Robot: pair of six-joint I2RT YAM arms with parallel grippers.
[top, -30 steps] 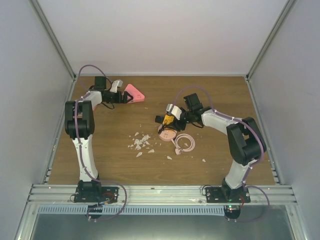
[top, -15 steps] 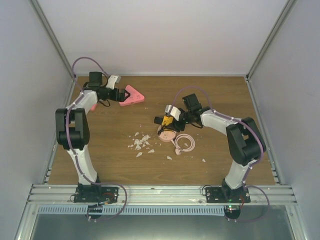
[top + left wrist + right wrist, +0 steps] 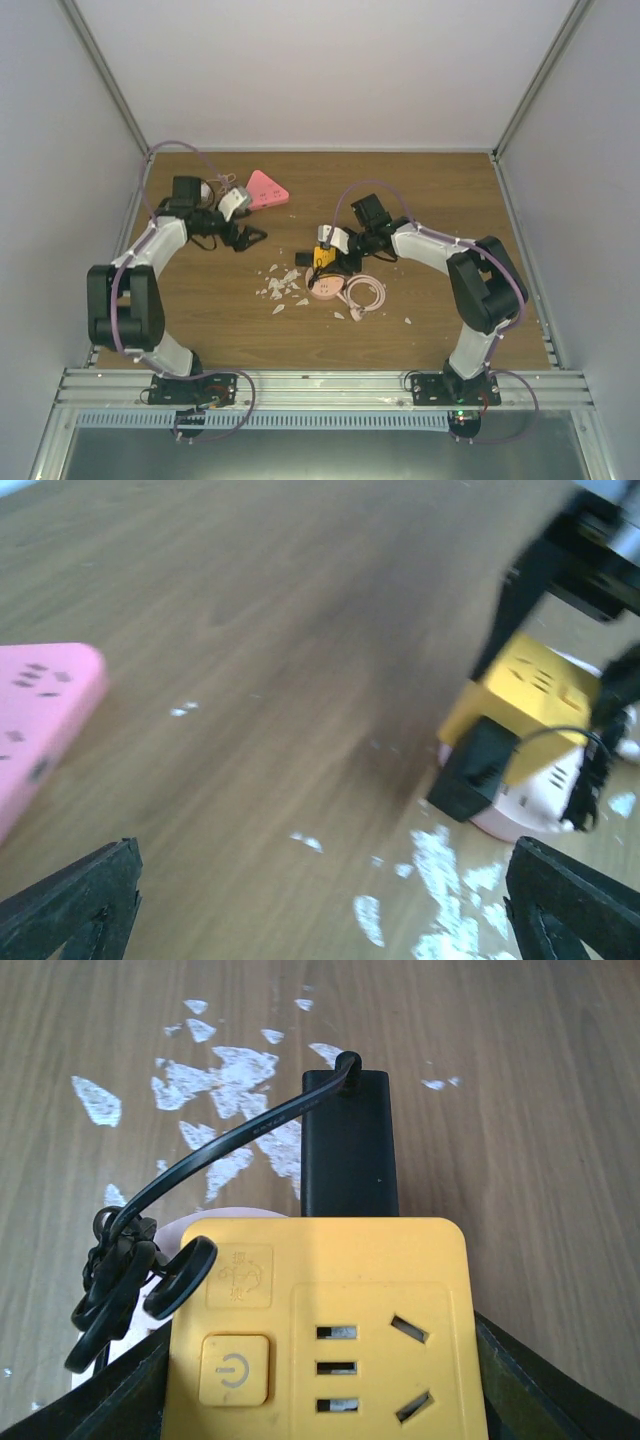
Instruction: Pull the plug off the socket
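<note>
A yellow cube socket point(image 3: 330, 1320) sits between my right gripper's point(image 3: 325, 1385) jaws, which are shut on its two sides. A black plug point(image 3: 348, 1145) is pushed into the socket's far face, and its black cord point(image 3: 200, 1155) ends in a coiled bundle at the left. From above, the socket point(image 3: 325, 257) and right gripper point(image 3: 332, 254) are at mid-table. My left gripper point(image 3: 250, 237) is open and holds nothing, a short way left of the socket. Its wrist view shows the socket point(image 3: 525, 695) and plug point(image 3: 475, 770) ahead to the right, beyond the open gripper's point(image 3: 320, 905) fingers.
A pink triangular power strip point(image 3: 265, 188) lies at the back left, and its corner point(image 3: 40, 715) shows in the left wrist view. A pink round disc point(image 3: 328, 288) and coiled pink cable point(image 3: 365, 292) lie by the socket. White flakes point(image 3: 280, 285) litter the wood.
My left arm has swung away from the pink power strip, nearer and toward the table's middle. The right gripper with the yellow socket has shifted slightly left and nearer.
</note>
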